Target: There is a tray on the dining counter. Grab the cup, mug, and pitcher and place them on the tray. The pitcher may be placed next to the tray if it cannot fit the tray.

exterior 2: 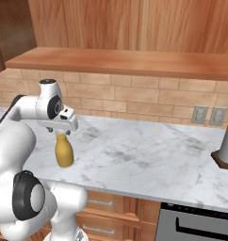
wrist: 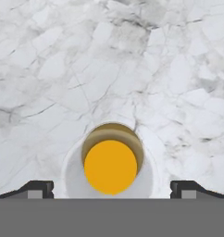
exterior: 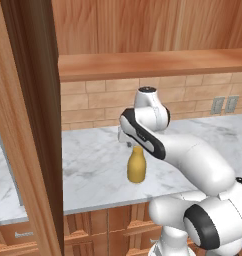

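Wooden drawer fronts [exterior 2: 106, 203] are seen nearest, below the front edge of the marble counter [exterior 2: 149, 160], with a dark oven front [exterior 2: 196, 226] beside them at the lower right of the right base view. Above these, the pitcher [exterior: 136, 165] is stood upright on the marble counter, near its front edge, in front of the brick wall [exterior: 93, 100]. It is shown as a mustard-yellow rounded body narrowing to a neck of the same colour.

Directly over the pitcher the gripper [wrist: 111, 187] is held, pointed straight down, with its jaws spread wide and nothing grasped. In the hand view the pitcher's mouth is seen from above, centred between the two dark fingertips [wrist: 37, 189], which are set well apart on either side of it. In the right base view the hand is seen just above the pitcher's neck; whether the neck is touched cannot be told.

Farther right on the counter, a grey cylinder [exterior 2: 227, 136] is stood on a dark base at the edge of the right base view. Behind the counter, two wall outlets [exterior 2: 209, 115] are set in the brick wall, and a wooden shelf [exterior 2: 125, 62] is mounted above it beneath wood-panelled cabinets.
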